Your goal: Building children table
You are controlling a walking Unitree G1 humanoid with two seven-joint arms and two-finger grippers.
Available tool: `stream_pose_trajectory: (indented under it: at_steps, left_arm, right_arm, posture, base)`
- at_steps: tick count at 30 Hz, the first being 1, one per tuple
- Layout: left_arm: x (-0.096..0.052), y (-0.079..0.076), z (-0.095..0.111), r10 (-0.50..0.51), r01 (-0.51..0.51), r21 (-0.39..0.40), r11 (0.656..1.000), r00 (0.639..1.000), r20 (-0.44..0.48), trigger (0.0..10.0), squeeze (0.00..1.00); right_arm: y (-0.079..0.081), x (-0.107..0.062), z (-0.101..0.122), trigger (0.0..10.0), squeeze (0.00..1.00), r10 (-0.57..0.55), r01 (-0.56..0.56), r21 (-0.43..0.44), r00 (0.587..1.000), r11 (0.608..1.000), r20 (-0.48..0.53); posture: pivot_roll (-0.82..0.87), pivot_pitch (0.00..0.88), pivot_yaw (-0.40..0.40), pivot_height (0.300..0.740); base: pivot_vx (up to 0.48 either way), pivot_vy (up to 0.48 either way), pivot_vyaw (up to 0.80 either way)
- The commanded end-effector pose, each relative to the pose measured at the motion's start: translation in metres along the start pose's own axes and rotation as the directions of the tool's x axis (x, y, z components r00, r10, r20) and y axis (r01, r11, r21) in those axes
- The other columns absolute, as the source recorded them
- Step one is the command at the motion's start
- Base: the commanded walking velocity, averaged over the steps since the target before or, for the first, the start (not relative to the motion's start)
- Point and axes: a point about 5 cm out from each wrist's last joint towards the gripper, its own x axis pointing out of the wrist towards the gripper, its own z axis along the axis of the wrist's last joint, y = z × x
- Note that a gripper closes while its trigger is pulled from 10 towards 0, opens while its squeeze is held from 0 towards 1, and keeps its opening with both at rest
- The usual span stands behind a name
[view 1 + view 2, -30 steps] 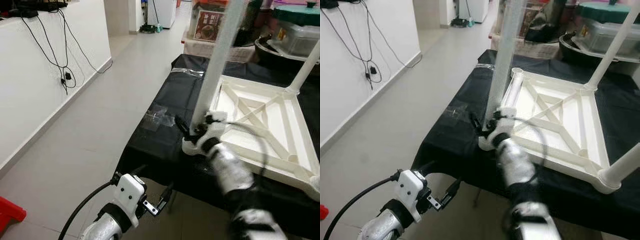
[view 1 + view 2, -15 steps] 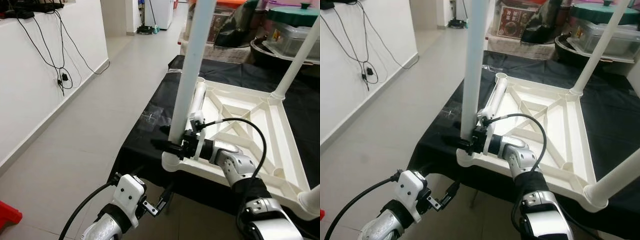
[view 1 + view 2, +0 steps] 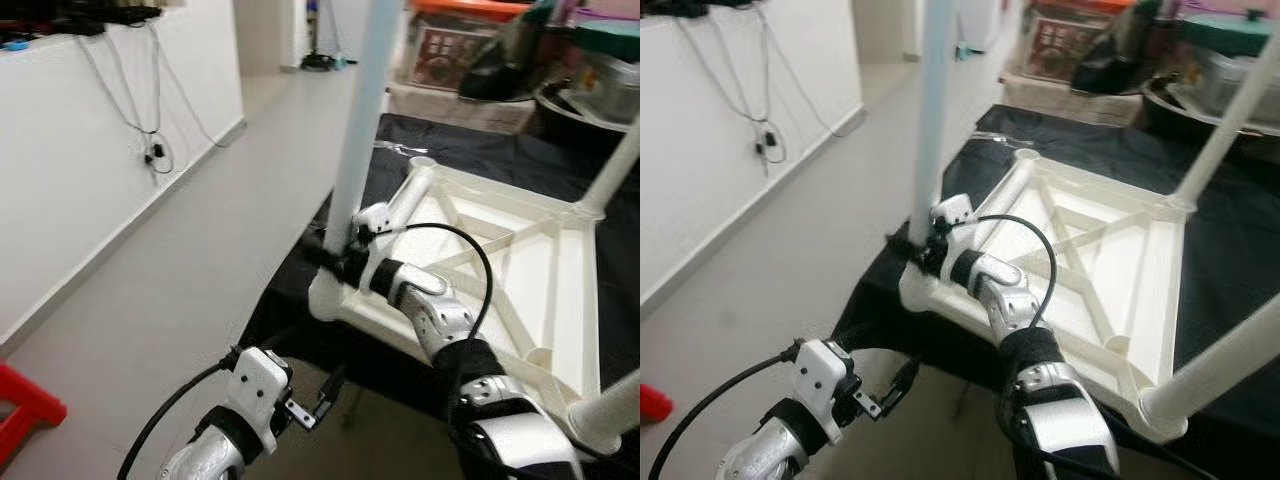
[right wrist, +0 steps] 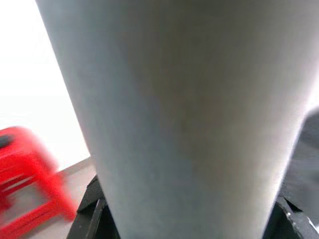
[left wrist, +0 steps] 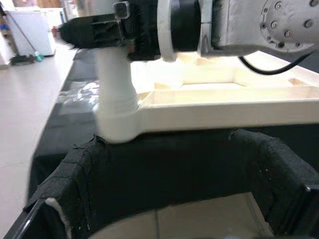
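White plastic upside-down table [image 3: 520, 260], plain black cloth [image 3: 300, 300] under it, small red plastic stool [image 3: 25, 415] at 8 o'clock, pale grey floor [image 3: 200, 250]

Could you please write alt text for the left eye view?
The right gripper grips a white table leg standing in the corner socket of an upturned white tabletop on black cloth; the left gripper hangs idle below.

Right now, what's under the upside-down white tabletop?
The white tabletop lies on a black cloth that drapes over the near edge. Whatever the cloth covers is hidden. The right claw grips the white leg standing in the near corner socket.
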Motion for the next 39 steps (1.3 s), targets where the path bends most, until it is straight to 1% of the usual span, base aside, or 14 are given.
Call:
stream_pose_trajectory:
  at_steps: [1,2,3,5,6,8,12,13,14,20,21,27,31,39]
  left_arm:
    - [-0.001,0.0,-0.001,-0.004,0.004,0.003,1.0,1.0,-0.005,10.0,0.0]
    - [-0.001,0.0,-0.001,-0.004,0.004,0.003,1.0,1.0,-0.005,10.0,0.0]
    - [0.0,0.0,-0.001,-0.007,0.007,0.004,1.0,1.0,-0.005,10.0,0.0]
    - [0.0,0.0,-0.001,-0.007,0.007,0.004,1.0,1.0,-0.005,10.0,0.0]
    - [0.0,0.0,-0.002,-0.009,0.009,0.005,1.0,1.0,-0.006,10.0,0.0]
    - [0.0,0.0,-0.002,-0.01,0.01,0.006,1.0,1.0,-0.006,10.0,0.0]
    - [0.001,0.001,-0.002,-0.009,0.01,0.008,1.0,1.0,-0.006,10.0,0.0]
    - [0.001,0.001,-0.002,-0.009,0.009,0.008,1.0,1.0,-0.006,10.0,0.0]
    - [0.001,0.001,-0.002,-0.009,0.009,0.008,1.0,1.0,-0.006,10.0,0.0]
    - [0.002,0.001,-0.002,-0.01,0.01,0.006,1.0,1.0,-0.006,10.0,0.0]
    - [0.002,0.001,-0.002,-0.009,0.009,0.006,1.0,1.0,-0.005,10.0,0.0]
    - [0.002,0.001,-0.002,-0.007,0.007,0.004,1.0,1.0,-0.003,10.0,0.0]
    - [0.003,0.001,-0.002,-0.008,0.008,0.004,1.0,1.0,-0.002,10.0,0.0]
    - [0.002,0.001,-0.002,-0.005,0.005,0.004,1.0,1.0,-0.001,10.0,0.0]
  right_arm:
    - [-0.034,-0.015,-0.005,0.0,0.0,-0.321,0.321,0.049,0.947,0.946,-0.017]
    - [-0.034,-0.015,-0.005,0.0,0.0,-0.321,0.321,0.049,0.947,0.946,-0.017]
    - [-0.046,-0.033,-0.012,0.0,0.0,-0.576,0.576,0.063,0.817,0.815,-0.014]
    - [-0.046,-0.033,-0.012,0.0,0.0,-0.576,0.576,0.063,0.817,0.815,-0.014]
    - [-0.048,-0.052,-0.021,0.0,0.0,-0.735,0.735,0.101,0.677,0.671,-0.039]
    - [-0.045,-0.064,-0.028,0.0,0.0,-0.806,0.806,0.129,0.588,0.578,-0.06]
    - [-0.034,-0.066,-0.032,0.0,0.0,-0.818,0.817,0.159,0.57,0.555,-0.076]
    - [-0.024,-0.061,-0.035,10.0,0.0,-0.793,0.791,0.187,0.604,0.582,-0.086]
    - [-0.011,-0.049,-0.036,10.0,1.0,-0.71,0.704,0.2,0.702,0.681,-0.057]
    - [0.002,-0.034,-0.036,10.0,1.0,-0.581,0.571,0.18,0.814,0.801,0.001]
    - [0.004,-0.028,-0.034,10.0,0.0,-0.486,0.469,0.202,0.873,0.86,0.04]
    - [0.005,-0.026,-0.017,10.0,0.0,-0.117,0.1,0.138,0.986,0.985,0.117]
    - [0.005,-0.03,-0.014,10.0,0.0,0.14,-0.148,0.138,0.988,0.979,0.072]
    - [0.008,-0.037,-0.009,10.0,0.0,0.605,-0.596,0.122,0.794,0.793,-0.055]
  posture:
    - [0.09,0.071,-0.063,0.74]
    - [0.09,0.071,-0.063,0.74]
    - [0.08,0.068,-0.059,0.74]
    - [0.08,0.068,-0.059,0.74]
    - [0.08,0.067,-0.058,0.74]
    - [0.09,0.068,-0.053,0.74]
    - [0.09,0.067,-0.055,0.74]
    - [0.08,0.066,-0.055,0.74]
    - [0.08,0.065,-0.053,0.74]
    - [0.08,0.067,-0.057,0.74]
    - [0.08,0.068,-0.059,0.74]
    - [0.08,0.069,-0.059,0.74]
    - [0.08,0.068,-0.058,0.74]
    - [0.09,0.064,-0.065,0.74]
  base:
    - [0.0,0.0,0.0]
    - [0.0,0.0,0.0]
    - [0.0,0.0,0.0]
    - [0.0,0.0,0.0]
    - [0.0,0.0,0.0]
    - [0.0,0.0,0.0]
    - [0.0,0.0,0.0]
    - [0.0,0.0,0.0]
    - [0.0,0.0,0.0]
    - [0.0,0.0,0.0]
    - [0.0,0.0,0.0]
    - [0.0,0.0,0.0]
    - [0.0,0.0,0.0]
    - [0.0,0.0,0.0]
